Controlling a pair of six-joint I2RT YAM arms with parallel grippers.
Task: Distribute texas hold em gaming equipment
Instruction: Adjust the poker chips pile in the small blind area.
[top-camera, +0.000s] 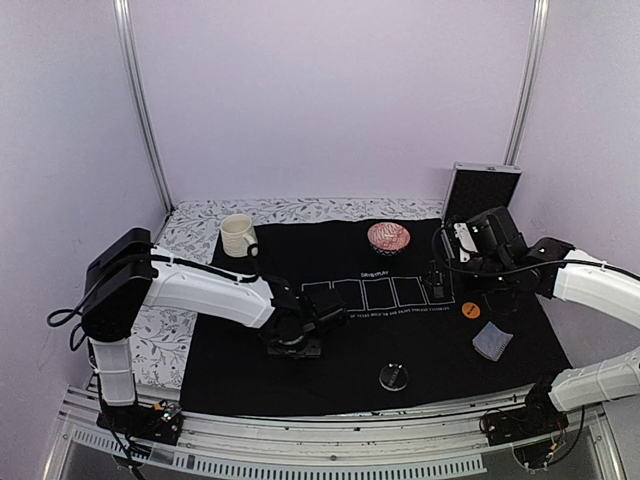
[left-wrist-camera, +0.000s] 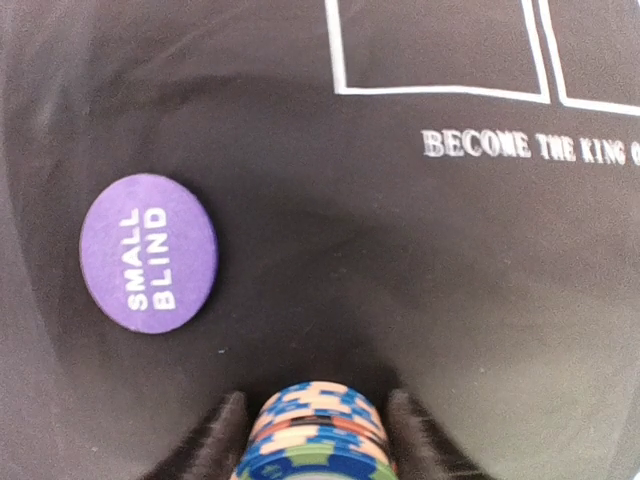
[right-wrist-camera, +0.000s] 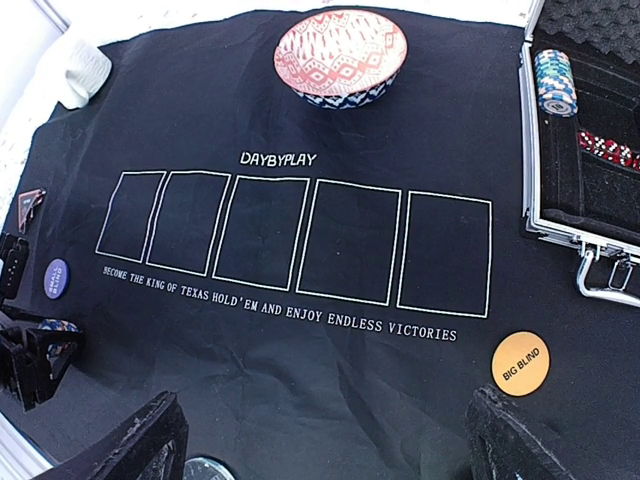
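Note:
A striped blue, cream and green chip stack (left-wrist-camera: 315, 432) stands on the black mat, and my left gripper (left-wrist-camera: 315, 440) hugs it with a finger against each side. Just left of it lies the purple "small blind" disc (left-wrist-camera: 148, 252). From the right wrist view that stack (right-wrist-camera: 57, 330) shows at the far left. My right gripper (right-wrist-camera: 325, 445) hangs wide open and empty over the mat, with the orange "big blind" disc (right-wrist-camera: 520, 363) by its right finger and a clear disc (right-wrist-camera: 205, 470) by its left. Grey-blue cards (top-camera: 492, 341) lie at the right. A red-edged triangle (right-wrist-camera: 28, 205) sits at the left.
An open metal case (right-wrist-camera: 560, 215) at the back right holds another chip stack (right-wrist-camera: 555, 80). A red patterned bowl (top-camera: 388, 238) and a cream mug (top-camera: 238, 235) stand at the back of the mat (top-camera: 330, 375), which has five printed card boxes (right-wrist-camera: 300, 240).

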